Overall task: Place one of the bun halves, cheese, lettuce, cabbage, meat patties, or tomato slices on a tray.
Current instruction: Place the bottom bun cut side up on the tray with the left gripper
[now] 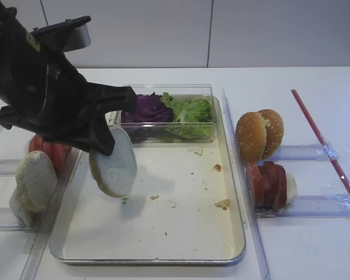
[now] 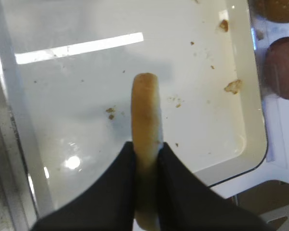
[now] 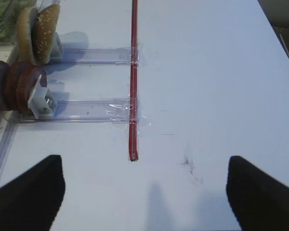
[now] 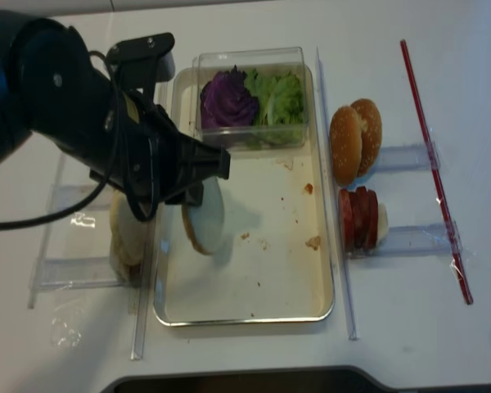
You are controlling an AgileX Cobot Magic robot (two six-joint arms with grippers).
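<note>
Nearby, lettuce (image 1: 192,109) beside cabbage (image 1: 147,108).

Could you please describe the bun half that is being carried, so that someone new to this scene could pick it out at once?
Start at the large shallow metal tray with the cream floor in the middle of the white table. Above its left side hangs the black left gripper, jaws shut on a round, flat, pale bun half. Unlike the pale bun halves racked left of the tray, it is held on edge in the air.
</note>
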